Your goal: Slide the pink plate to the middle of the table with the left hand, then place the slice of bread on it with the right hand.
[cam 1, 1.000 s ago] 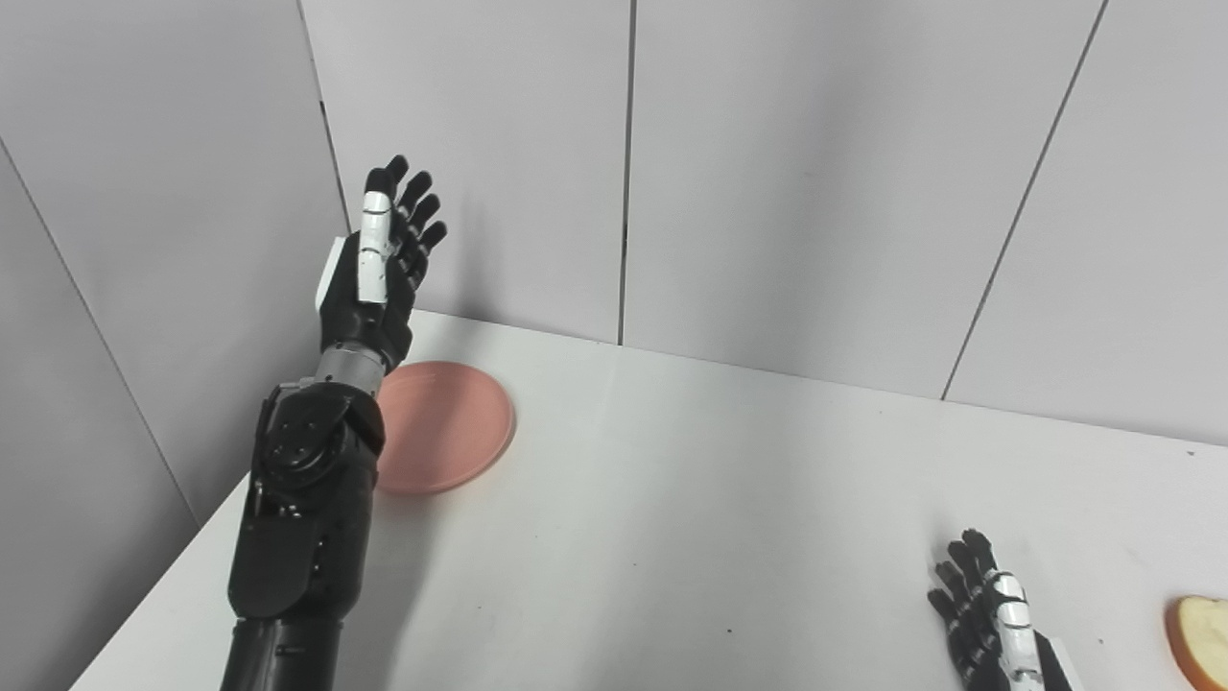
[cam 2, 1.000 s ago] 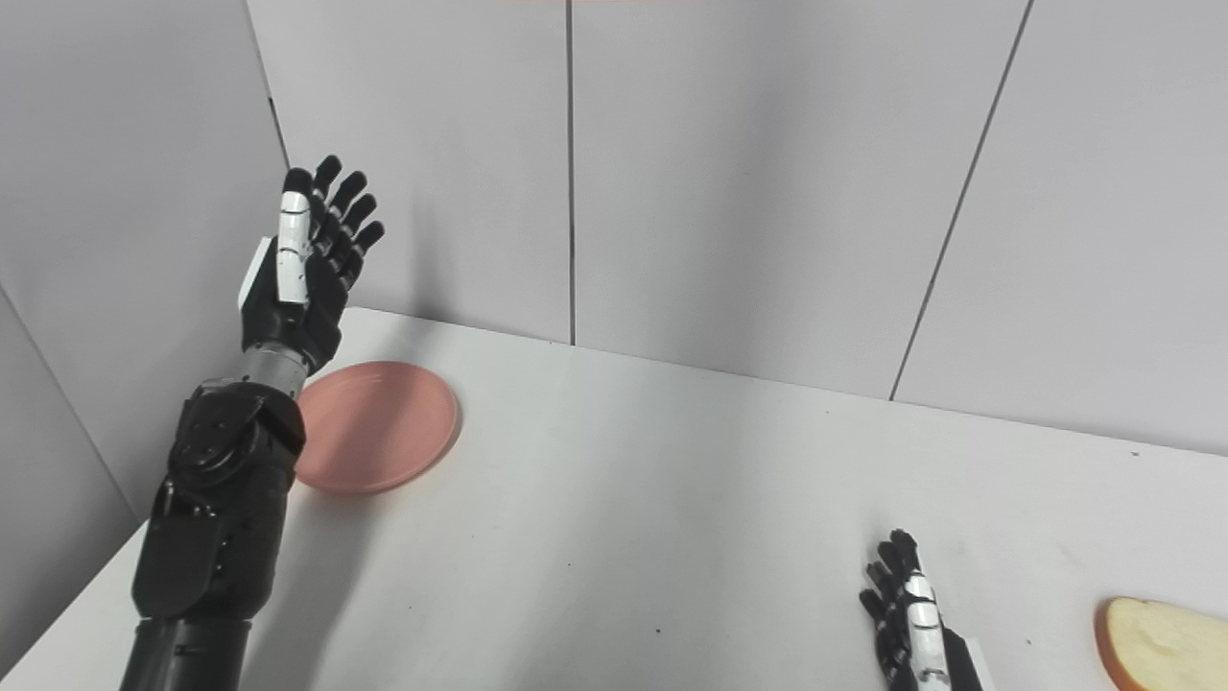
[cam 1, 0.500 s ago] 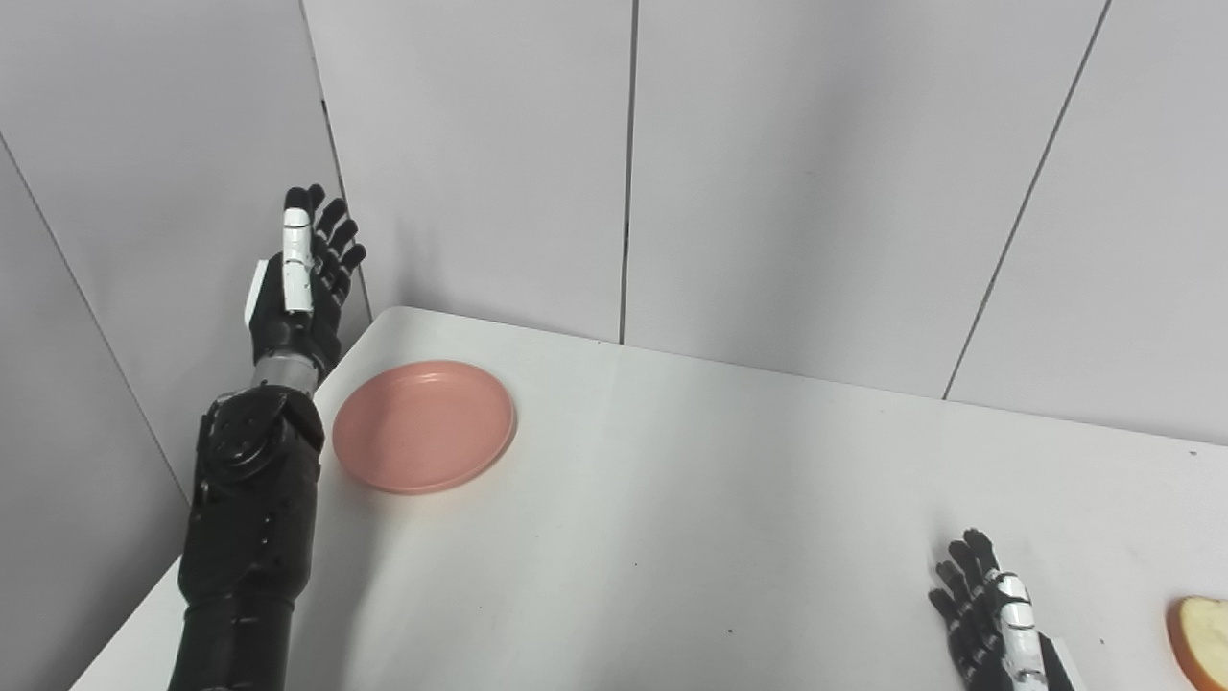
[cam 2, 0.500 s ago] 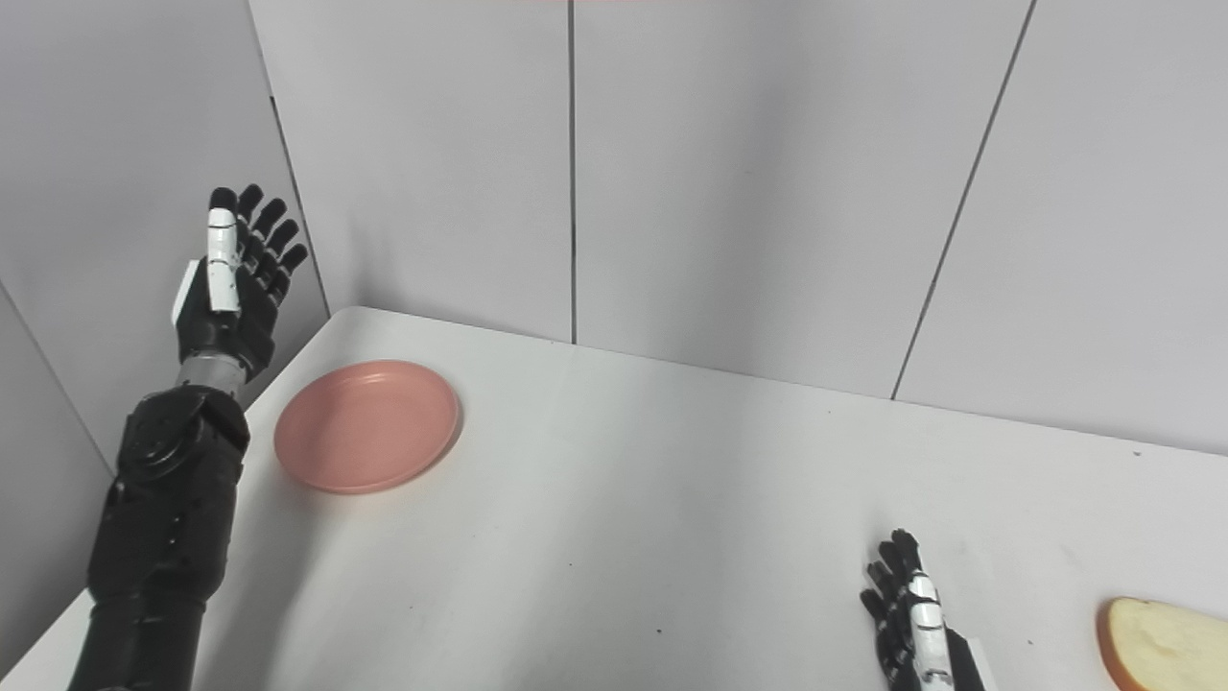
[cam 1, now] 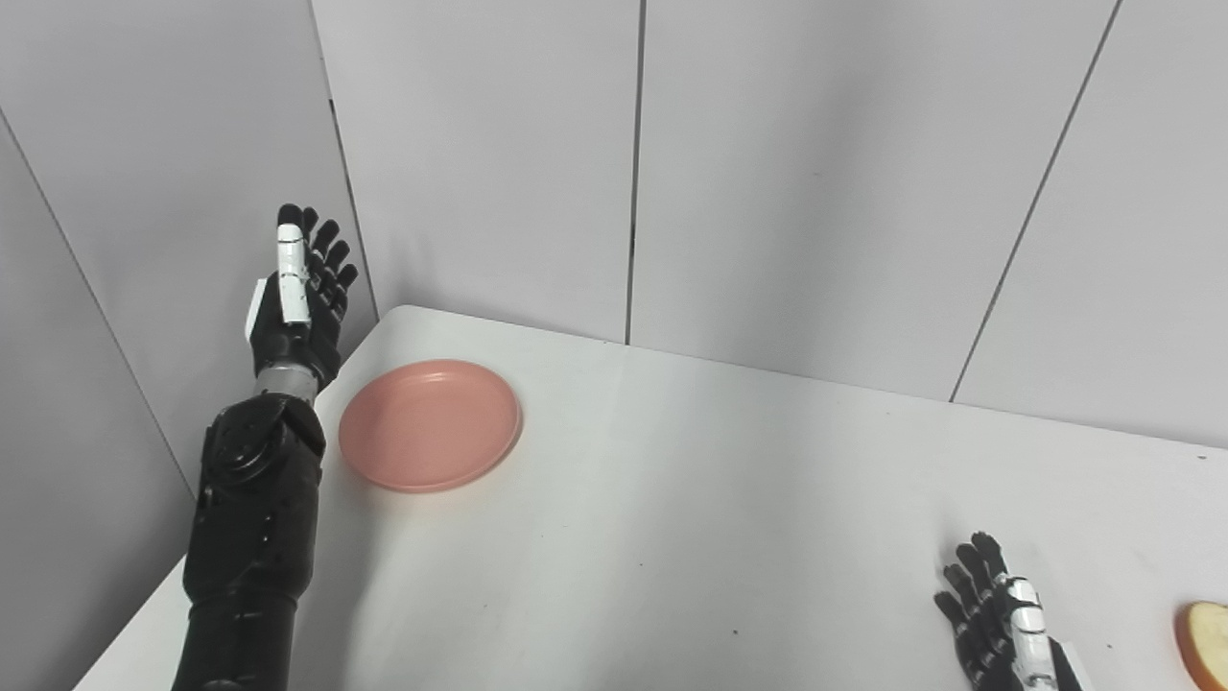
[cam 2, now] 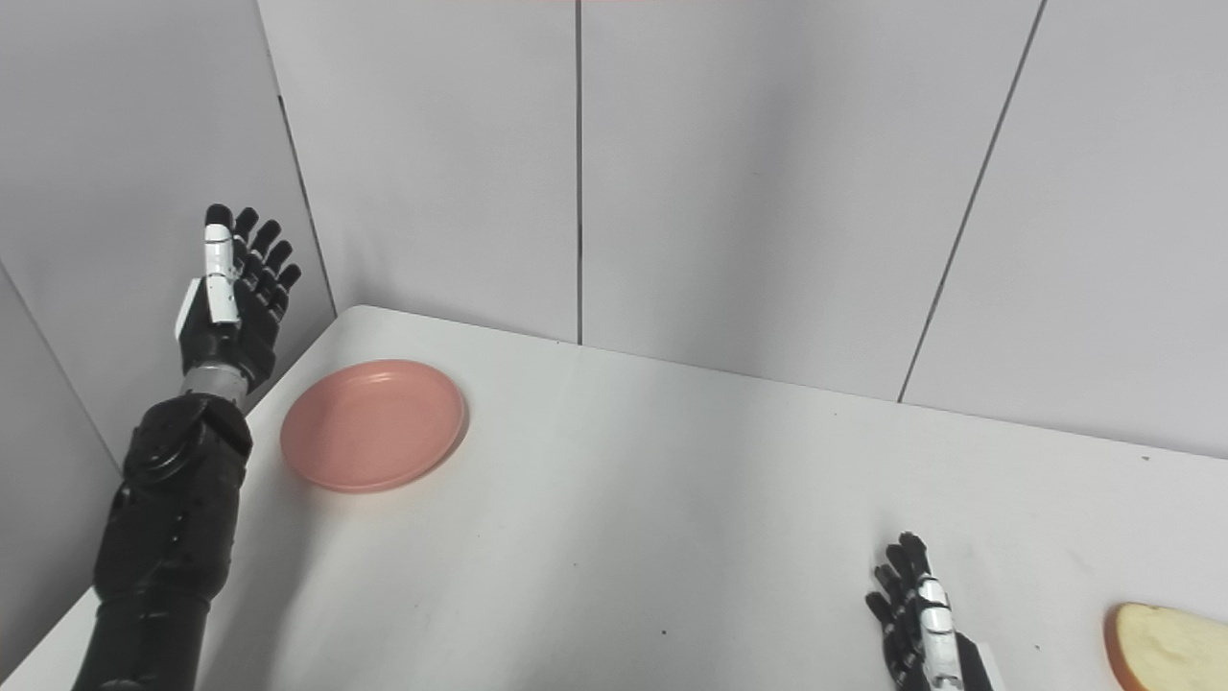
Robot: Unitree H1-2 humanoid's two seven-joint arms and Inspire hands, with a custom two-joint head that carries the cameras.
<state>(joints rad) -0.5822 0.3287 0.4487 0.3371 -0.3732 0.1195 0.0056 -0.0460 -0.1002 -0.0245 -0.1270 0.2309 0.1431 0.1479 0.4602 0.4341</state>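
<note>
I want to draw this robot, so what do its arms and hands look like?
Both arms are glossy black, built from chunky rounded shells. The left hand is black with white plates down one finger and the hand's side, plus a silver wrist ring. The right hand is black too, with a white finger strip.

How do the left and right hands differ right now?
Height: the left hand is raised, past the table's left edge; the right hand is low over the table.
Neighbour: left is beside the pink plate; right is near the bread slice.
Shared: both open, holding nothing.
</note>
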